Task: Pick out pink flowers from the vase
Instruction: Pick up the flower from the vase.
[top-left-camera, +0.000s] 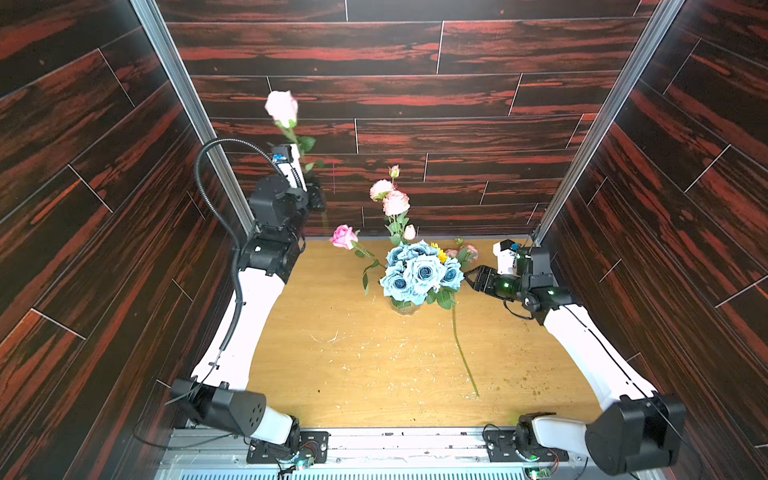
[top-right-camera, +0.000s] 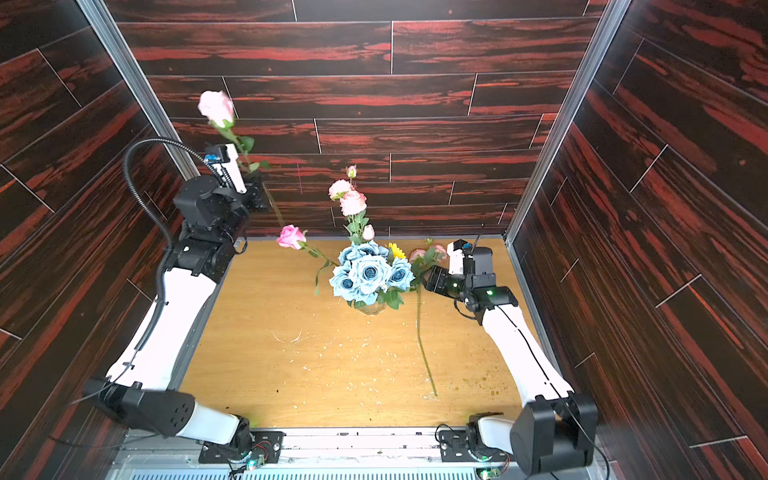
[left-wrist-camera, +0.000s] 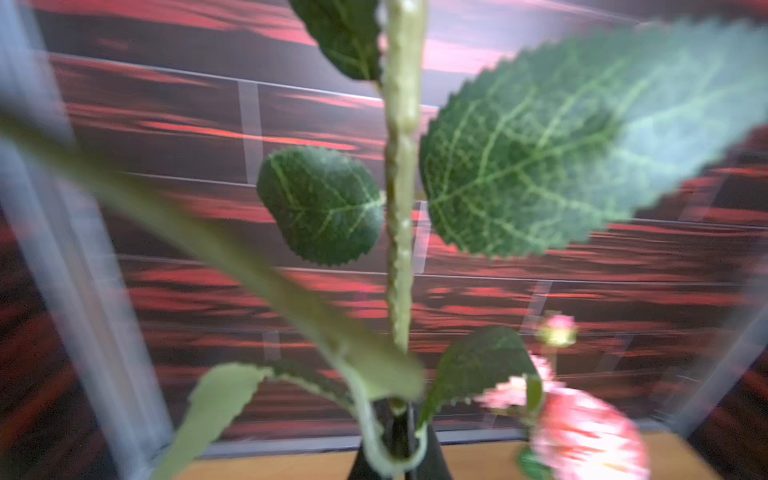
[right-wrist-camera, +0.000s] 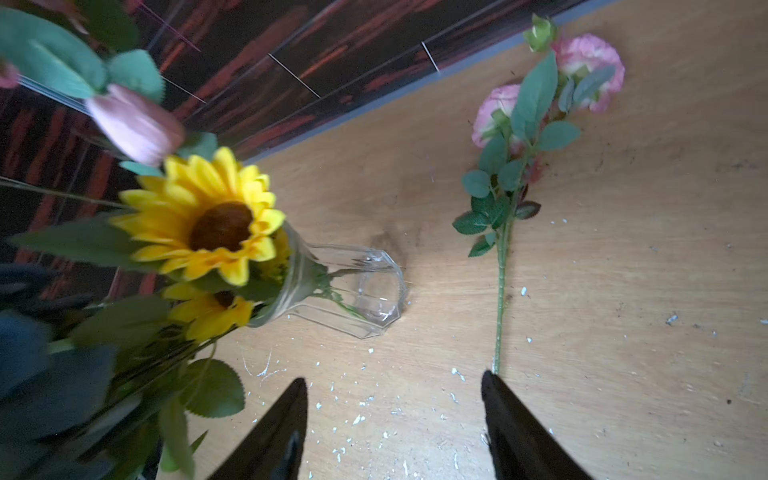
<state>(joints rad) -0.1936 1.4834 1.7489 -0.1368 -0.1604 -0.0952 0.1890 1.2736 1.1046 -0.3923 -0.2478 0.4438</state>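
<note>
Left gripper (top-left-camera: 314, 193) clenched on pink rose (top-left-camera: 281, 107) stem, right gripper (right-wrist-camera: 394, 380) parted, empty, near lying pink sprig (right-wrist-camera: 500, 266)

Top views: high overhead, shared the whole table (top-left-camera: 332, 374).
Left wrist: faced the wall (left-wrist-camera: 582, 291), close to a stem (left-wrist-camera: 401, 208).
Right wrist: low over the table.

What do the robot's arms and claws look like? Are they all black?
Not all black. Both the left arm and right arm have long white shells joined by chunky black joints. A ribbed black cable loops along the left one. Tiny green lights glow on the right arm. The right claw has pointed black fingers.
</note>
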